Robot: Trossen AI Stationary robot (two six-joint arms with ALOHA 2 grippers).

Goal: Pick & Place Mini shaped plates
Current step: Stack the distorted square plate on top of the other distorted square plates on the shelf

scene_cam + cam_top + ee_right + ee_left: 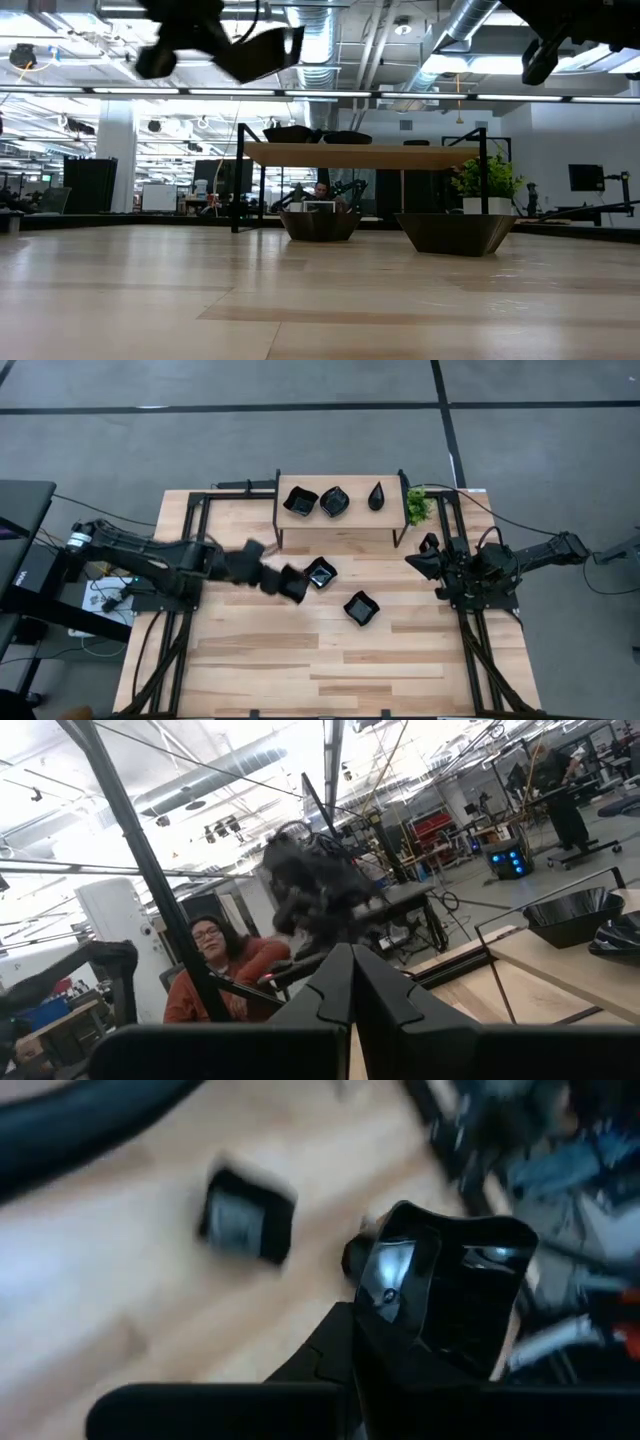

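Note:
Three mini shaped plates, glossy and black, sit on a small wooden shelf [340, 518] at the table's far side: a square one [300, 501], a wavy one [334, 501] and a teardrop [376, 496]. Two more rest bottom-down on the table [320, 572] [360, 607]. My left gripper [278, 580] reaches in from the left, raised above the table, shut on another black plate [460, 1280]. My right gripper [430, 555] is shut on nothing and parked high at the right edge. My left gripper pinches the plate by its rim wall [385, 1285] between the two fingers. The plate sticks out beyond the fingertips, tilted, with its hollow side showing. It is lifted well clear of the table [262, 52].
A small green plant [417, 506] stands at the shelf's right end. Black frame rails run along both table sides [190, 550] [450, 530]. A seated person [225, 970] shows in the room beyond the table. The near half of the table [320, 670] is bare wood.

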